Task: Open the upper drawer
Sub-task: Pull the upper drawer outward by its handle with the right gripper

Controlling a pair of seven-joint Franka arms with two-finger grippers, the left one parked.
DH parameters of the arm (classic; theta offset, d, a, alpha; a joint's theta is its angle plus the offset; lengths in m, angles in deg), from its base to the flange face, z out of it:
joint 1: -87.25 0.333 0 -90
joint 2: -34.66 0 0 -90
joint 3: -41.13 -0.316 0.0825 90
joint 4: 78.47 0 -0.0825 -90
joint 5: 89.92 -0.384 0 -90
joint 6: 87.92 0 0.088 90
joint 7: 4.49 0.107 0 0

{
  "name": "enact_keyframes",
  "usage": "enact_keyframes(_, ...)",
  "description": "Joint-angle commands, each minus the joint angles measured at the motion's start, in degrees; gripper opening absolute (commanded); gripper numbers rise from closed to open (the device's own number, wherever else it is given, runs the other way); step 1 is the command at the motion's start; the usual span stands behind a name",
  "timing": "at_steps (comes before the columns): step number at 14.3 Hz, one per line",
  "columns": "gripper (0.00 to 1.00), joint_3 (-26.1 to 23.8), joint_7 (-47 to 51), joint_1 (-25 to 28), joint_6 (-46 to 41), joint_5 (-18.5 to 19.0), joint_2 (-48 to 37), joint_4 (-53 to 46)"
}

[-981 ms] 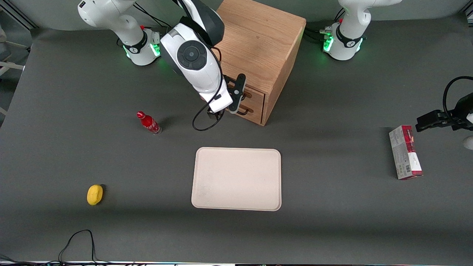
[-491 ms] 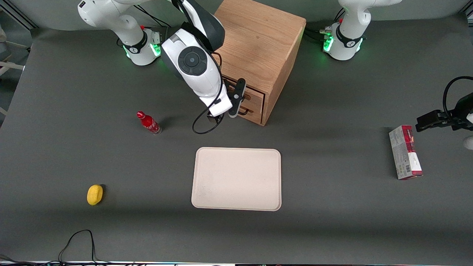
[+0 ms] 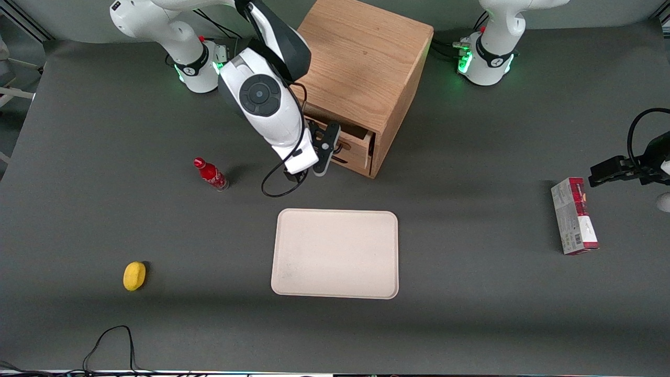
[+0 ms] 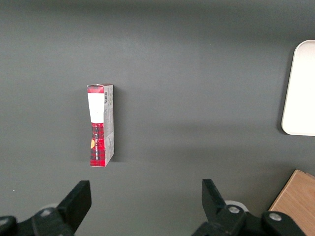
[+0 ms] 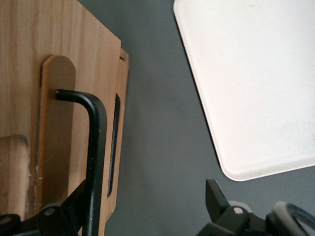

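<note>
step: we judge the pull is mid-stroke; keep it straight out along the slide, level, no twist on the handle [image 5: 93, 147].
drawer [image 3: 352, 148]: upper one in the cabinet [image 3: 366, 68], by the worktop's edge farthest from the front camera, partly out.
end effector [image 3: 328, 148]: at the drawer front, fingers spread wide; one finger [image 5: 66, 216] touches the bar, hooking rather than clamping.

We find the cabinet [image 3: 366, 73] farther from the front camera than the tray [image 3: 335, 254]. Upper drawer [image 3: 352, 140] juts out w/ the gripper [image 3: 325, 152] at its handle [image 5: 92, 162]. Bottle [image 3: 211, 174] stands toward the working arm's end, box [image 3: 573, 215] toward the parked arm's.
</note>
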Motion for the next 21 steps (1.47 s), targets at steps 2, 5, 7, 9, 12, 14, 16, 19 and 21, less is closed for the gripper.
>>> enact_keyframes(2,1.0,0.3,-0.3,-1.9,-0.2,-1.1,2.2,-3.4)
enact_keyframes(5,1.0,0.2,0.2,-4.0,-0.2,-1.4,3.0,-4.8)
enact_keyframes(7,1.0,0.2,1.2,-4.7,-0.3,-1.3,3.8,-6.3)
enact_keyframes(9,1.0,0.3,1.2,-4.9,-0.4,-1.2,4.7,-7.6)
enact_keyframes(12,1.0,0.3,1.1,-6.3,-0.4,-0.9,6.5,-9.8)
enact_keyframes(14,1.0,0.3,1.1,-7.4,-0.5,-0.9,7.2,-10.8)
enact_keyframes(16,1.0,0.3,1.1,-8.2,-1.8,-0.9,8.1,-12.4)
enact_keyframes(19,1.0,0.3,1.1,-9.6,-4.0,-0.8,9.9,-16.2)
enact_keyframes(21,1.0,0.3,1.1,-10.4,-4.0,-0.7,10.4,-16.6)
